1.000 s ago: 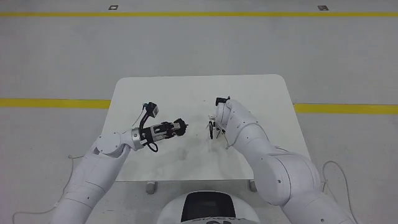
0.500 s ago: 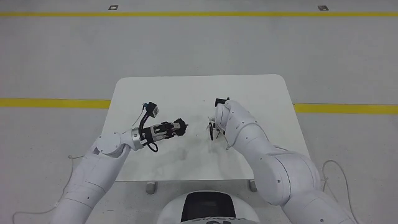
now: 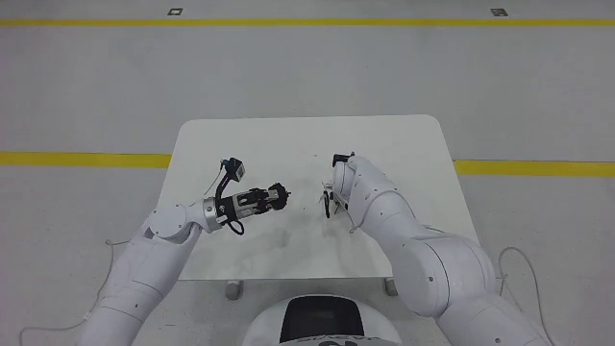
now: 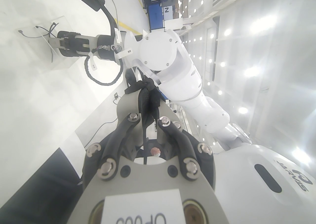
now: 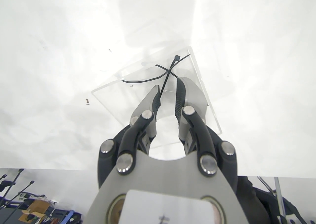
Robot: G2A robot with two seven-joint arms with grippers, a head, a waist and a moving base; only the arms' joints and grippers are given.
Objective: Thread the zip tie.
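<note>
Several thin black zip ties point(image 5: 148, 79) lie crossed on a clear plastic plate point(image 5: 197, 91) on the white table point(image 3: 384, 144). My right gripper point(image 5: 167, 85) stands open just over the plate, one tie's strap running along its finger point(image 5: 155, 97). From above, that gripper point(image 3: 327, 200) points down at the table's middle. My left gripper point(image 3: 283, 193) hovers level a short way to the left, aimed at the right one. In the left wrist view its jaws point(image 4: 148, 104) are shut, and a thin black zip tie strand point(image 4: 145, 147) runs back between them. Farther off there, the right gripper point(image 4: 50, 42) is over the plate point(image 4: 61, 62).
Small dark specks point(image 5: 87, 101) lie on the table beside the plate. The table's far half and both side edges are bare white surface. Grey floor with yellow lines point(image 3: 96, 159) surrounds the table.
</note>
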